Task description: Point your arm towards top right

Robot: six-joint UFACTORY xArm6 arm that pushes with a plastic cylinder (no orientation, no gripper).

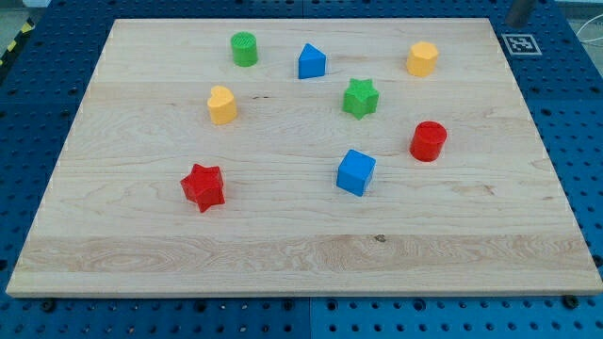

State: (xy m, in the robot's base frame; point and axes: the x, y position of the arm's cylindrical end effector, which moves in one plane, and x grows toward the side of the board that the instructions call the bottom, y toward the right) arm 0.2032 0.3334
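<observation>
A wooden board [301,254] carries several blocks. A green cylinder [244,49], a blue triangular block [312,62] and a yellow hexagon [422,58] lie along the view's top. A green star [360,98] and a yellow heart [221,105] sit below them. A red cylinder [428,141] is at the right, a blue cube [356,172] is near the middle and a red star [203,186] is at the lower left. A short grey rod end shows at the view's top right edge; my tip [515,23] is just beyond the board's top right corner, touching no block. The yellow hexagon is the nearest block.
A black-and-white square marker [520,43] sits by the board's top right corner. A blue perforated table [575,113] surrounds the board on all sides.
</observation>
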